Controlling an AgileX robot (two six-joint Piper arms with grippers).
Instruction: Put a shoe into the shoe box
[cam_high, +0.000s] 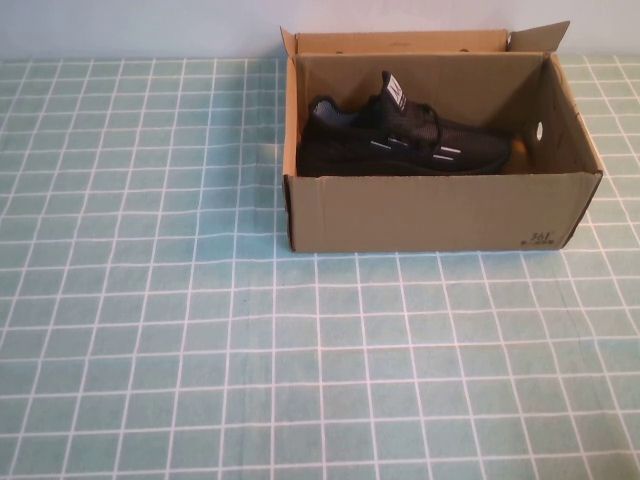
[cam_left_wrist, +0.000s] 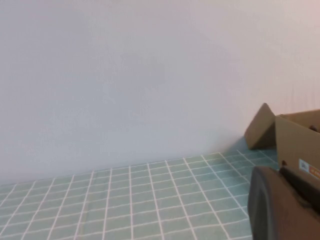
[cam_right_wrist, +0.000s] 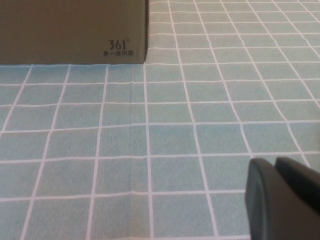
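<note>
Counter (cam_high: 150, 330): covered by a pale green cloth with a white grid of squares, running from the near edge to the far wall; faint fold lines cross the cloth.

Wall (cam_left_wrist: 125, 75): plain, pale, unmarked, meeting the counter at the far side.

Shoe box (cam_high: 430, 215): brown corrugated cardboard, open-topped, short flaps raised at the far corners, a round hole in its right wall, small black print at the near right corner. Stands on the counter, far and right of centre.

Shoe (cam_high: 400, 140): black knit sneaker with short white dashes on its side and a white-labelled tongue tab. Lies inside the shoe box on its floor, toe toward the right, heel toward the left wall.

Left end effector (cam_left_wrist: 282, 205): only a dark rounded part shows in the left wrist view, left of the shoe box; it is shut and holds nothing.

Right end effector (cam_right_wrist: 282, 200): only a dark part shows in the right wrist view, over bare cloth nearer than the printed corner; likewise shut and holding nothing.
</note>
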